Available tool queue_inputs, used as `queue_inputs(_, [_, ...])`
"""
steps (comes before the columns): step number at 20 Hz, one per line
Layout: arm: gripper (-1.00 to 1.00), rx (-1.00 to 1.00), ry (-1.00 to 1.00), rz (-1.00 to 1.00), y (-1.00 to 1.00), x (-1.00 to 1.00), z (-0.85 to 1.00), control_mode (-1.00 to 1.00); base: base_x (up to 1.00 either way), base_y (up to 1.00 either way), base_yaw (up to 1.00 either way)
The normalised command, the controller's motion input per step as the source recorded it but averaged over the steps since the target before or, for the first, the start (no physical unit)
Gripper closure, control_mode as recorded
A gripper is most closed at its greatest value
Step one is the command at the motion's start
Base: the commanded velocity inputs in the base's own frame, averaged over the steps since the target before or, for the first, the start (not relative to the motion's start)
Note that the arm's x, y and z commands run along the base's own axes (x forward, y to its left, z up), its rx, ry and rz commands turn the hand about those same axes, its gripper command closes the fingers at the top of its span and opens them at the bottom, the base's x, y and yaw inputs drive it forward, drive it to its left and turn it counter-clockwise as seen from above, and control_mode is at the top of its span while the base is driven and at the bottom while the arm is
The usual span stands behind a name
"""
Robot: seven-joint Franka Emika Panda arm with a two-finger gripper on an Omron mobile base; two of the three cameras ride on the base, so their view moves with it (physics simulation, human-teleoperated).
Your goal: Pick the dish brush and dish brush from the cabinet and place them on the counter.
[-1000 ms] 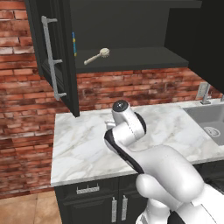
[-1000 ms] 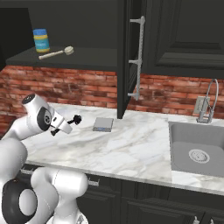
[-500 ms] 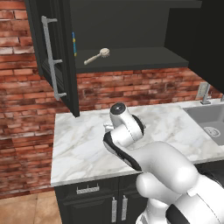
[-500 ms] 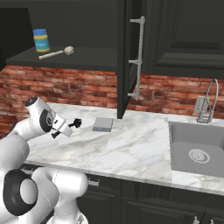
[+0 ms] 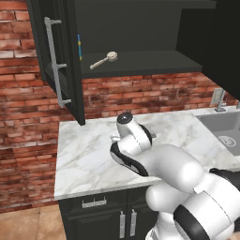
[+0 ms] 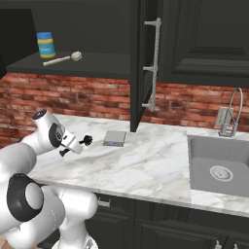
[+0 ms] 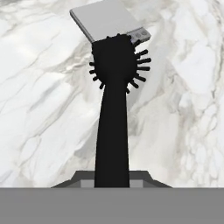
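- Arm folded low over the counter; forearm reaches out above the marble, and the wrist aims the gripper down toward the marble counter.
- Fingers clamped on the handle of the black dish brush; brush held off the marble, above the counter's left part.
- Right base view: black brush head juts from the hand, short of the pad.
- Left base view: the robot's own wrist hides the hand and black brush.
- Hand view: brush's long axis runs straight out from the fingers, bristled head far end, overlapping the pad's near edge in the picture.
- Cream dish brush lies on the cabinet shelf, disc head toward the right in the left base view, handle angled left and forward, beside a blue-and-yellow can.
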Motion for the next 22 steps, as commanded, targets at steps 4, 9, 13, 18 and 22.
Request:
queue_inputs(4, [1.00,0.00,0.02,0.00,0.04,0.11,-0.22,-1.00,0.00,0.00,0.00])
queue_inputs(9, [1.00,-0.01,0.01,0.00,0.04,0.10,-0.24,-1.00,0.00,0.00,0.00])
queue_inputs(13, [1.00,-0.01,0.02,0.00,0.03,0.10,-0.24,-1.00,0.00,0.00,0.00])
queue_inputs(18, [1.00,-0.01,0.02,0.00,0.01,0.09,-0.24,-1.00,0.00,0.00,0.00])
queue_inputs(22, [1.00,-0.01,0.01,0.00,0.00,0.09,-0.23,-1.00,0.00,0.00,0.00])
